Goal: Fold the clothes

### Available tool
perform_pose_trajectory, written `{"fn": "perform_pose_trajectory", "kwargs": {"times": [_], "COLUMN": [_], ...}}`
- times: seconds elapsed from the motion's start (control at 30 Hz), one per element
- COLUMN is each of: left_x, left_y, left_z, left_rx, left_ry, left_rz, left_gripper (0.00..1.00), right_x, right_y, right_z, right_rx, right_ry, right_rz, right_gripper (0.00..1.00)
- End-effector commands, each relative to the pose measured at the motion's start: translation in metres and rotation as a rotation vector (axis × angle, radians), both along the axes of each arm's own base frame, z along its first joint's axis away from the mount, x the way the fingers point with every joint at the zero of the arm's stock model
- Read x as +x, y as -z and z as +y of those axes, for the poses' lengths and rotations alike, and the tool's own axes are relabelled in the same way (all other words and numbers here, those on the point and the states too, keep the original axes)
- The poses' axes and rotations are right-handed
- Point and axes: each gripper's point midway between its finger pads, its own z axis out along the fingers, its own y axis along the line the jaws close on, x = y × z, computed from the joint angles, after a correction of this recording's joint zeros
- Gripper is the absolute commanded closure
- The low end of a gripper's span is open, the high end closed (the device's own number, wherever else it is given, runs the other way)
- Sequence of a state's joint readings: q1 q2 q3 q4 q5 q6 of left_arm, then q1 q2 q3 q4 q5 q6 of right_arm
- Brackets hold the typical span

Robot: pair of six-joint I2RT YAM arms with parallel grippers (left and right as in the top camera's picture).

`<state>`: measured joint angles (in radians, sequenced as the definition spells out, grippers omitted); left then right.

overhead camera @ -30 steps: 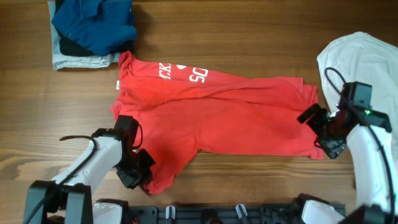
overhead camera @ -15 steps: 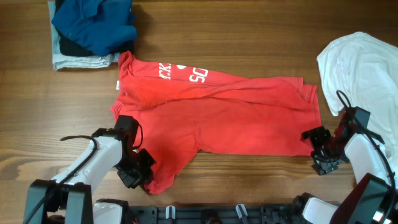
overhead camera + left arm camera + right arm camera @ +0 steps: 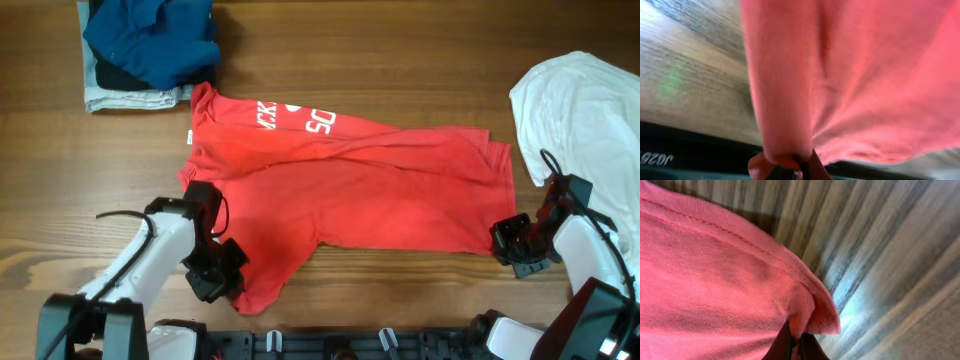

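Observation:
A large red T-shirt with white lettering lies spread and rumpled across the middle of the wooden table. My left gripper is shut on its near-left corner; the left wrist view shows red cloth bunched and pinched at the jaws. At the shirt's near-right corner, my right gripper is shut on the hem, and the right wrist view shows the stitched red edge clamped between the dark fingers. A plain white shirt lies crumpled at the right edge.
A blue garment sits on a folded grey one at the back left. The table's front edge with a black rail runs on the near side of both grippers.
My right gripper moved down and in to the shirt's near-right corner and closed on the hem. The left gripper stayed shut on its corner, barely shifting.

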<state>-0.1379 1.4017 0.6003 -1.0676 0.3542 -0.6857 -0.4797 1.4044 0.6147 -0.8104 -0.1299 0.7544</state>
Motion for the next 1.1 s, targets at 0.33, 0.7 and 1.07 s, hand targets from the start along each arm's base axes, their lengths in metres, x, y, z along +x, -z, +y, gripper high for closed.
{"fn": "perform_pose_trajectory", "kwargs": {"times": [0.33,0.7,1.07], "left_x": [0.162,0.247,0.276], "left_y": [-0.053,-0.106,-0.1], "left_z": [-0.004,0.012,0.021], "left_rx": [0.055,0.182,0.251], "left_ry": [0.065,-0.016,-0.05], "left_rz": [-0.744,-1.154,-1.219], "left_gripper": [0.96,0.93,0.89], "right_x": [0.087,0.119,0.146], "right_y": [-0.036,-0.049,-0.055], "right_z": [-0.016,-0.032,-0.018], "right_rx": [-0.019,-0.08,-0.132], "right_ry": [-0.111,-0.066,-0.137], "right_rz": [-0.353,-0.485,-0.573], "right_gripper": [0.96,0.96,0.96]}}
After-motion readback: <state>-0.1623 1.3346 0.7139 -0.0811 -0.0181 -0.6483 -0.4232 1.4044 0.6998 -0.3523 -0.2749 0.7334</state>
